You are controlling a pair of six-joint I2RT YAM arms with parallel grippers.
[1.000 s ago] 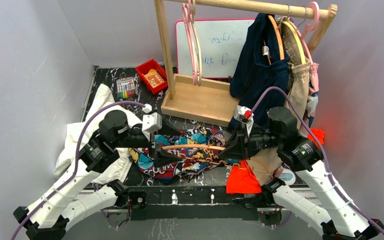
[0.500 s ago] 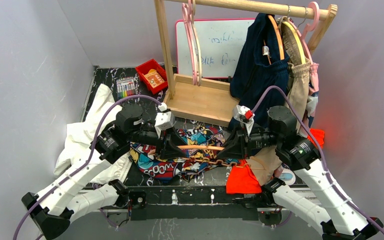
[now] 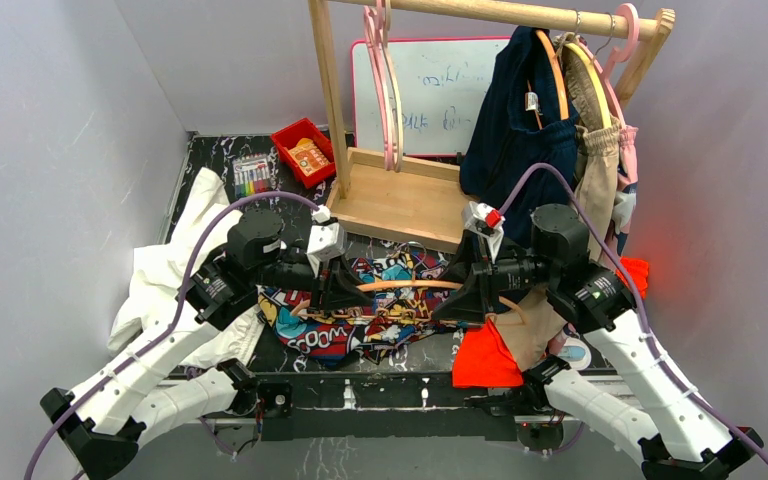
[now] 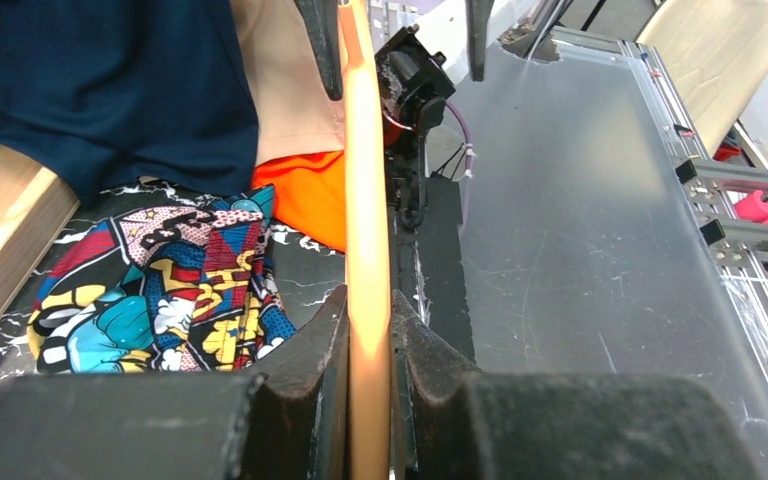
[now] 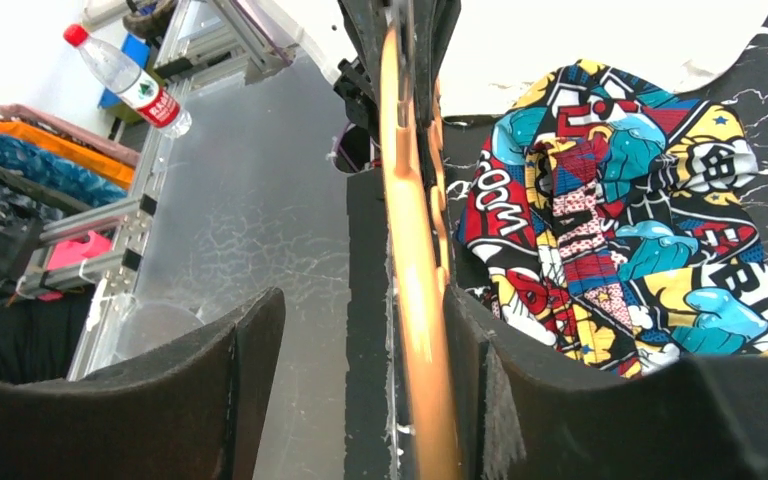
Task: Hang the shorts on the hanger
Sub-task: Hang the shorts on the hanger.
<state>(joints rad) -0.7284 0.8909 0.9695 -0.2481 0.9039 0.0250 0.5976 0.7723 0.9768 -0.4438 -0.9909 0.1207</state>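
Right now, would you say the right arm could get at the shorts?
Probably yes: the right gripper is open close to the shorts, which lie uncovered. But the hanger, clamped in the left gripper, runs between the right jaws and would need clearing first.

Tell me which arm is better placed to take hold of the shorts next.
Right. The left end effector is shut on the hanger, so it is busy. The right end effector stands open around the hanger, gripping nothing, and the shorts lie close beside it.
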